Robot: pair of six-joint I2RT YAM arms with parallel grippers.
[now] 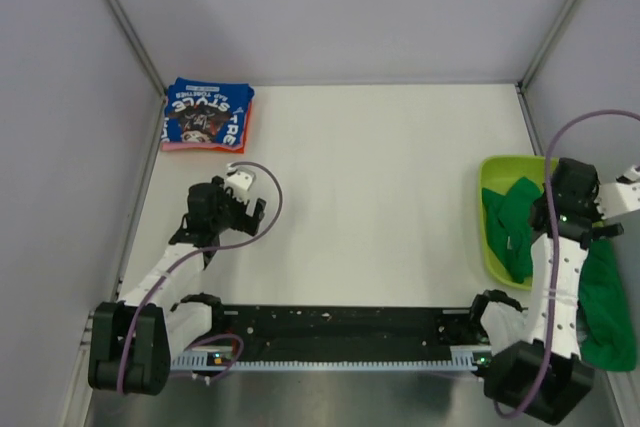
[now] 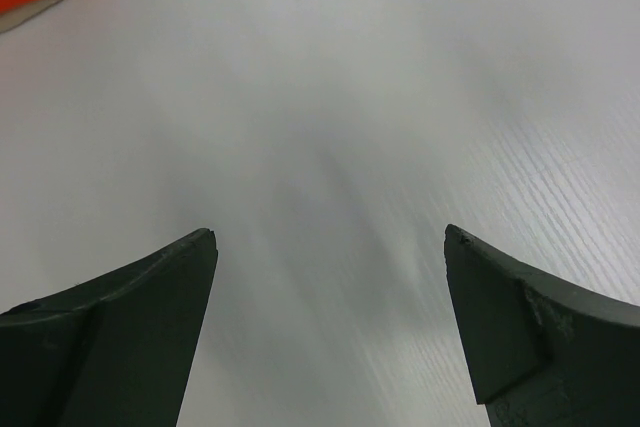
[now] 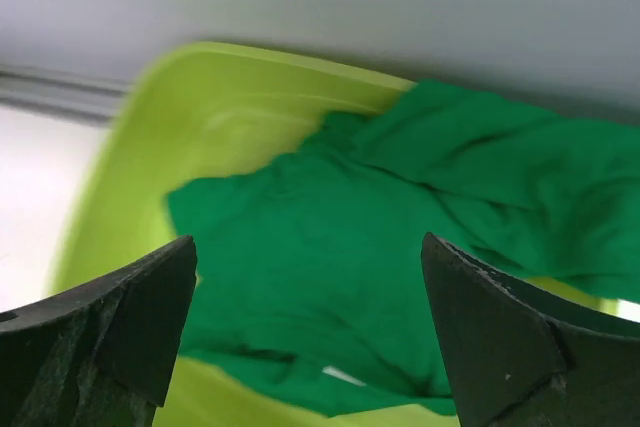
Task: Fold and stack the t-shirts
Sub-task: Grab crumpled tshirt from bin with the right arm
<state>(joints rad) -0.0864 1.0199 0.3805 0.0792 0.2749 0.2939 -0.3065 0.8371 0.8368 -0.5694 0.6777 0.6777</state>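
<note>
Right gripper (image 3: 308, 247) was spread wide with nothing in it, both fingers hanging just above the green t-shirt (image 3: 330, 277), not touching the cloth as far as I could tell. Wide jaws made sense to me there: soft bunched fabric, so you want a big bite when you go down

The shirt itself was crumpled inside the lime tub (image 3: 230, 77) at the right edge of the top view, with a chunk of it spilling over the tub's side toward the lower right. Looked like the one shirt not yet folded

Left gripper (image 2: 330, 232) was fully open too and empty, nothing but white table (image 1: 380, 197) under it, left of centre in the top view. My guess is it was parked there waiting to help spread the green one out

Upper left corner of the table had the blue t-shirt (image 1: 207, 112) folded on top of other t-shirts (image 1: 195, 147), just the edges of those peeking out. Tucked in the corner, probably so folding could happen mid-table
</note>
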